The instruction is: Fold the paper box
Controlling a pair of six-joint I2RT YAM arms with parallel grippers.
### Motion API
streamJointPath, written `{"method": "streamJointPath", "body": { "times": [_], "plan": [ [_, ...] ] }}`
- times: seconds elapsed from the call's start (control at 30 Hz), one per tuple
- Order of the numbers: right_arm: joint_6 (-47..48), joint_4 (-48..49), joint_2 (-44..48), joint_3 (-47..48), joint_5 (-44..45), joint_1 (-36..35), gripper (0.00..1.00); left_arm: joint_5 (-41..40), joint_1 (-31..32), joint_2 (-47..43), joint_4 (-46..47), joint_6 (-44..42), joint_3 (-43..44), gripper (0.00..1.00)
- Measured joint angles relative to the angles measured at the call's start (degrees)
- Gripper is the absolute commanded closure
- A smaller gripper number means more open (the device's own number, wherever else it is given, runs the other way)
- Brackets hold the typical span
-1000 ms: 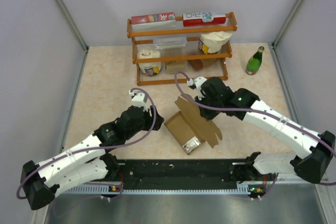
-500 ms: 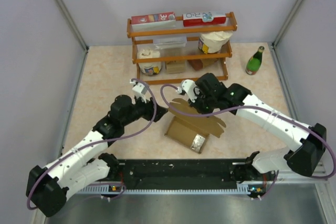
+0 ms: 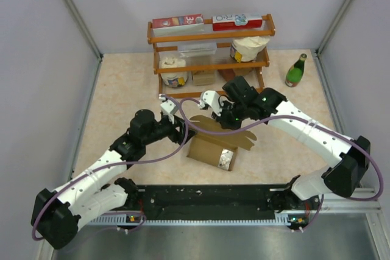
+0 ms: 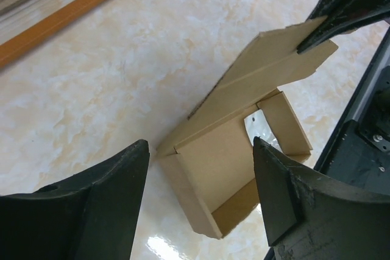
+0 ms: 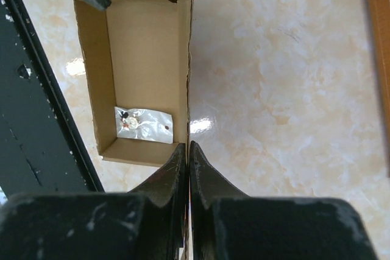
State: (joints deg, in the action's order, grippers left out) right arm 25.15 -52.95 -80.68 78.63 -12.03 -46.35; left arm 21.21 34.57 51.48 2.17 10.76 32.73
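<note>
The paper box [image 3: 210,147] is plain brown cardboard, lying open on the table between both arms. A small clear plastic bag [image 5: 143,124] lies inside it at one end. The box's lid flap [image 4: 268,65] stands up from the far wall. My right gripper [image 5: 187,147] is shut on the lid's thin edge and holds it upright above the box [image 5: 146,59]. My left gripper [image 4: 201,147] is open at the box's left end, its fingers [image 4: 119,181] spread narrower than the box [image 4: 225,175] and apart from it.
A wooden rack [image 3: 210,53] with red-and-white cartons [image 3: 178,21], tubs and small boxes stands at the back. A green bottle [image 3: 296,71] is at the back right. A black rail [image 3: 207,198] runs along the near edge. Grey walls close in both sides.
The right gripper has carried the lid flap back and to the left, and the box has turned but still lies at a slant to the rail. The left arm reached toward the box's left end and its jaws widened.
</note>
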Motion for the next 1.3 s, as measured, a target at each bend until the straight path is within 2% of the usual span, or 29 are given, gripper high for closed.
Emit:
{"method": "streamJointPath", "body": {
  "times": [0.33, 0.5, 0.83, 0.9, 0.97, 1.1, 1.23, 1.27, 1.3],
  "plan": [
    [2.1, -3.1, -0.9, 1.8, -4.1, 0.4, 1.00, -4.2, 0.0, 0.6, 0.5, -3.1, 0.0, 0.28],
    [2.4, -3.8, -1.0, 2.2, -5.4, 0.6, 1.00, -3.0, 0.0, 2.5, 2.0, -3.2, 0.0, 0.35],
    [2.4, -4.3, -2.0, 2.9, -5.8, 0.9, 1.00, 2.5, 0.0, 6.3, 3.0, -3.4, 0.2, 0.58],
    [2.4, -4.3, -2.3, 2.9, -5.9, 0.9, 1.00, 2.6, 0.0, 6.3, 3.0, -3.3, 0.2, 0.73],
    [2.4, -4.3, -2.6, 2.9, -5.8, 1.0, 1.00, 2.5, 0.0, 6.3, 2.9, -3.2, 0.3, 0.82],
    [2.3, -4.2, -3.4, 3.7, -5.6, 1.2, 1.00, 2.5, 0.0, 6.3, 2.9, -3.1, 0.3, 0.85],
    [2.3, -4.2, -3.9, 4.1, -5.6, 1.2, 1.00, 2.4, 0.0, 6.3, 2.8, -3.0, 0.3, 0.94],
    [2.3, -4.3, -4.2, 4.3, -5.6, 1.2, 0.97, 2.4, 0.0, 6.4, 2.6, -3.0, 0.3, 0.98],
    [2.3, -4.2, -4.4, 4.5, -5.6, 1.2, 0.90, 2.3, 0.0, 6.5, 2.6, -2.9, 0.3, 1.00]
  ]
}}
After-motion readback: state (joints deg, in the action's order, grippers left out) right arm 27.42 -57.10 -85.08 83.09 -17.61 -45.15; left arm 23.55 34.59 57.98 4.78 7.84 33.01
